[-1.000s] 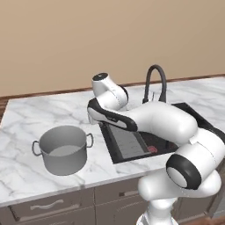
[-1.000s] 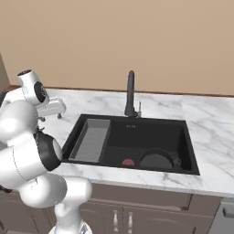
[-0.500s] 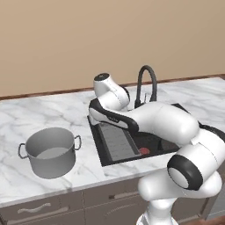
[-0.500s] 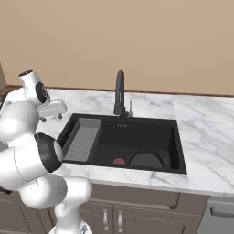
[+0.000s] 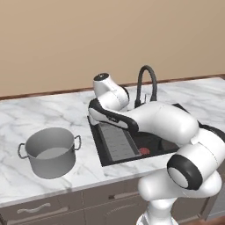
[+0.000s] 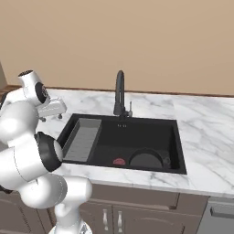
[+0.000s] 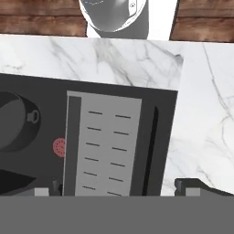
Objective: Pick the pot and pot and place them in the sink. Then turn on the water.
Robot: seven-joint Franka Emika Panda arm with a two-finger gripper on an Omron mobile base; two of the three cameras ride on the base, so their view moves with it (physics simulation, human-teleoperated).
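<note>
Grey metal stockpot [image 5: 50, 152] stands upright on the white marble counter [image 5: 39, 114], well to the left of the sink [image 6: 176, 137] and near the counter's front edge, with its two small loop handles out to the sides; nothing touches it, so you would judge it the pot not yet placed. Dark pot [image 6: 146, 159] already lies in the black basin, toward the front right, just beside a small red drain stopper [image 6: 119, 161], which suggests half of the placing is done. Grey ribbed tray [image 6: 83, 139] fills the basin's left end, which leaves the middle of the floor as the likely room for the second pot. Your gripper [image 7: 118, 188] hangs above the sink's left edge, looking straight down on the tray, its fingers spread wide apart and holding nothing; that fits a hand free to go for the stockpot, which calls for a reach leftward over the counter. Black gooseneck faucet [image 6: 119, 92] rises behind the basin with no stream at its tip, so the water is not yet on, as it should be until both pots are in
</note>
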